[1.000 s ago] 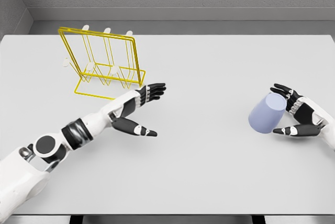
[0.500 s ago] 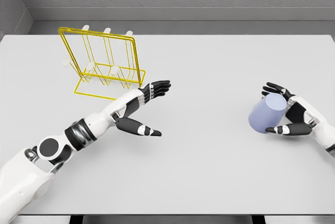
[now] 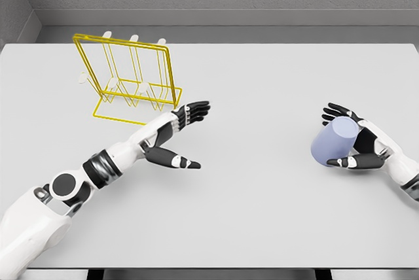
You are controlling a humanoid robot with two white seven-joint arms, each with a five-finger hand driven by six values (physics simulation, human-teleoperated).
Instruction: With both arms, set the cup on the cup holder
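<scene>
A pale blue cup [image 3: 334, 140] stands upside down at the right of the white table [image 3: 255, 214], not yet held by my open right hand [image 3: 346, 137], whose fingers are at its far side while the thumb is at its near side. The yellow wire cup holder [image 3: 129, 84] with white pegs stands at the back left. My left hand [image 3: 185, 134] reaches out flat just right of the holder's front corner, fingers spread and holding nothing.
A grey wall runs behind the table's far edge. Nothing else stands on the table between the holder and the cup.
My right hand has shifted slightly left around the cup, which has not moved. The left hand first stretched a little forward and to the right, then eased back a touch.
</scene>
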